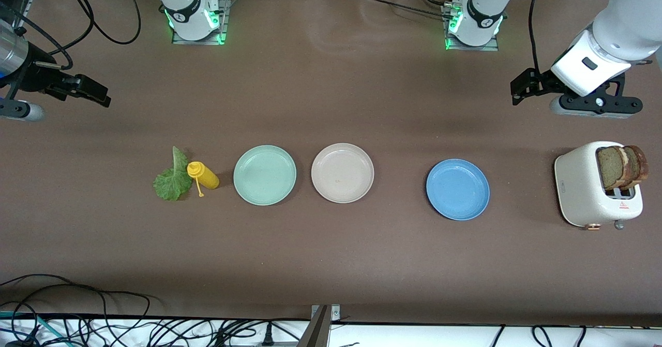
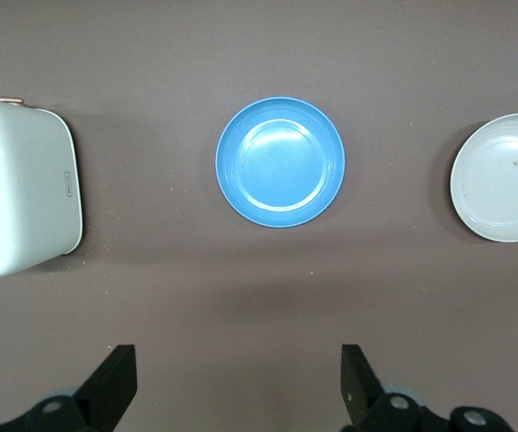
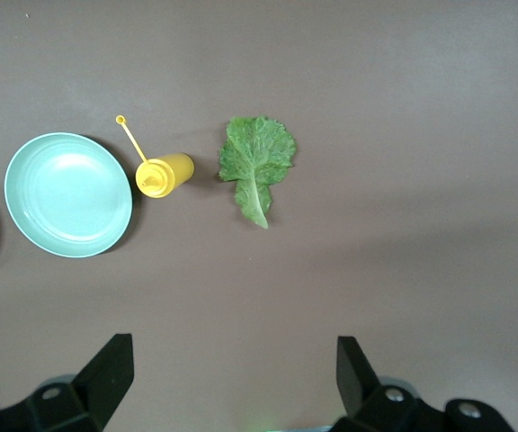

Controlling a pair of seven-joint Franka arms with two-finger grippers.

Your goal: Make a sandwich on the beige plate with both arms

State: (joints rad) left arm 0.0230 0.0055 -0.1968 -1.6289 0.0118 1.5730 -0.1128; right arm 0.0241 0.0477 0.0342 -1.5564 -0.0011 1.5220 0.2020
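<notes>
Plates are lying in a row across the middle of the table (image 1: 331, 264), and I am seeing the beige plate (image 1: 342, 172) sitting bare at the centre of that row, with the mint-green plate (image 1: 265, 175) just beside it toward the right arm's end and the blue plate (image 1: 457, 189) well apart toward the left arm's end. I am finding the lettuce leaf (image 1: 172, 178) lying flat near the right arm's end of the row, with the yellow squeeze bottle (image 1: 203, 175) lying on its side between the leaf and the mint-green plate, just short of the leaf's edge. I am watching two bread slices (image 1: 622, 166) standing upright in the slots of the white toaster (image 1: 589, 192) near the edge at the left arm's end. The left gripper (image 2: 238, 387) is hanging released, fingers spread wide and holding nothing, over bare table at the left arm's end. The right gripper (image 3: 234, 382) is hanging likewise released and empty over bare table at the right arm's end.
</notes>
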